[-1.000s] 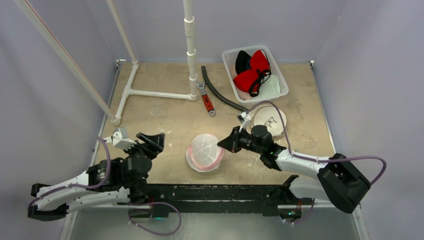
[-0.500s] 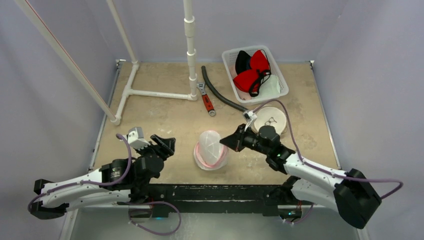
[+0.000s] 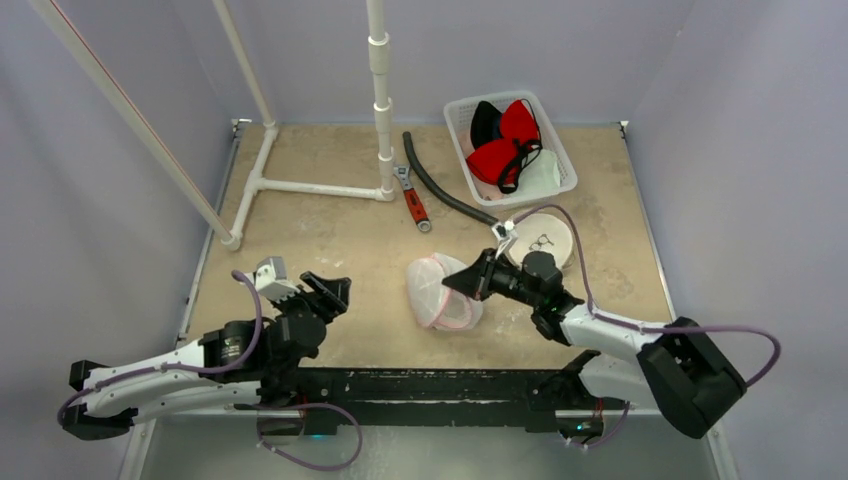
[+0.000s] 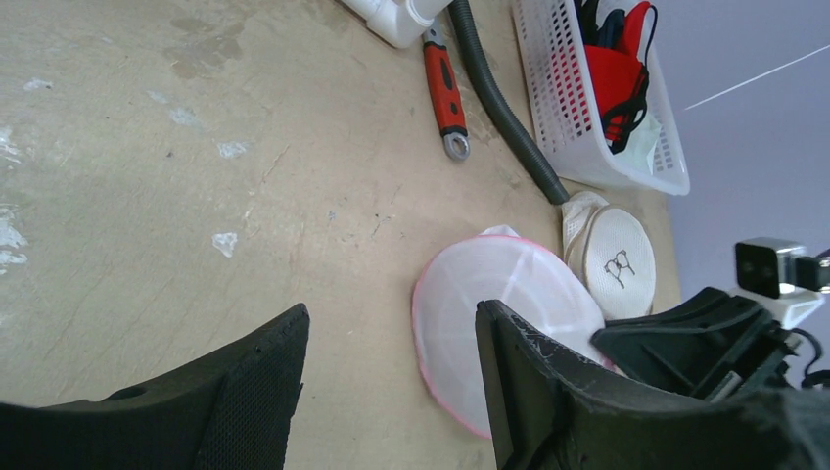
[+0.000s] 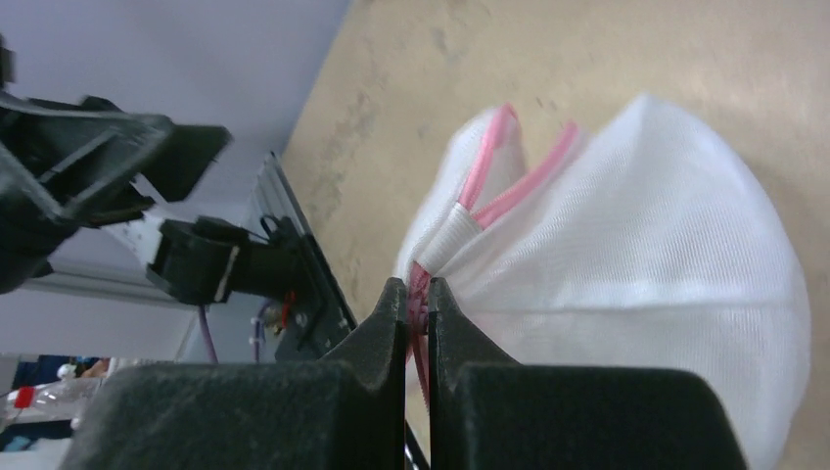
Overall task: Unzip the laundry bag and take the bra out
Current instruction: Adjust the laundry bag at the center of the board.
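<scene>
Scuffed tan tabletop [image 3: 330, 240] — laundry bag [image 3: 440, 290] on it — lilac walls [image 3: 560, 50] around.

A white plastic basket [image 3: 560, 150] holding red and black garments [image 3: 495, 158] sits at the far right of a worn tan tabletop [image 3: 330, 240], with a flat round white pouch [image 3: 548, 235] bearing a small dark mark lying just in front of it. A black ribbed hose [image 4: 501, 101] curves along the basket's left side, a red-handled wrench [image 3: 413, 205] lies just beside it, and a white PVC pipe frame [image 3: 381, 110] stands upright at the wrench's far end.
</scene>
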Available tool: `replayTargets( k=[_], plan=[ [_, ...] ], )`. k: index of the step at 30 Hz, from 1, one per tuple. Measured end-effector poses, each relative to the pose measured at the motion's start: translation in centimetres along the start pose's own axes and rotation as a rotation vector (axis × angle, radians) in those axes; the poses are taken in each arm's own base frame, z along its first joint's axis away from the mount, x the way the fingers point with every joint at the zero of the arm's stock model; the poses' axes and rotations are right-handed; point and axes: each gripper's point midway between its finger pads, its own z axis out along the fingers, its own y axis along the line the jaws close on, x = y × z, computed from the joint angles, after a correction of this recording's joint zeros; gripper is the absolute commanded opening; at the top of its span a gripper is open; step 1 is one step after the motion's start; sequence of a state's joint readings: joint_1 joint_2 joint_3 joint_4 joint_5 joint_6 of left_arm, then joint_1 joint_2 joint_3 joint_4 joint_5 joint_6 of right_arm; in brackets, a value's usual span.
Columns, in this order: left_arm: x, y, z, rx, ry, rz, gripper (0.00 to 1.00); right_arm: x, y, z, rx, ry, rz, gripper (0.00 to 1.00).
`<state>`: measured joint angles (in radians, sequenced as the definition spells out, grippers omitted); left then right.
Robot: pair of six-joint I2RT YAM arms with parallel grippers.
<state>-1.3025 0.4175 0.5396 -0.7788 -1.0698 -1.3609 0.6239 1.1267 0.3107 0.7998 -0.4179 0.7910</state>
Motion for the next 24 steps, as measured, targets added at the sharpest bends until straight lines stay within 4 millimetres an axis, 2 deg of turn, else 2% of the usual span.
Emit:
replayTargets(
  k=[3, 6, 16, 24],
  plan=[
    [0.5, 0.4, 0.1, -0.005, 0.007, 0.012, 0.61, 2.8, -2.6, -0.7, 0.057, 0.061, 0.068, 0.0],
    [0.6, 0.3, 0.1, -0.001, 0.011, 0.007, 0.61, 3.7, -3.2, -1.3, 0.076, 0.077, 0.074, 0.0],
    [1.0, -0.4, 0.4, 0.005, 0.011, 0.012, 0.61, 0.7, -2.2, -2.4, 0.08, -0.009, -0.021, 0.0],
    [1.1, -0.7, 0.5, 0.011, 0.009, 0.008, 0.61, -2.6, 1.5, -2.5, -0.044, -0.074, -0.02, 0.0]
  ],
)
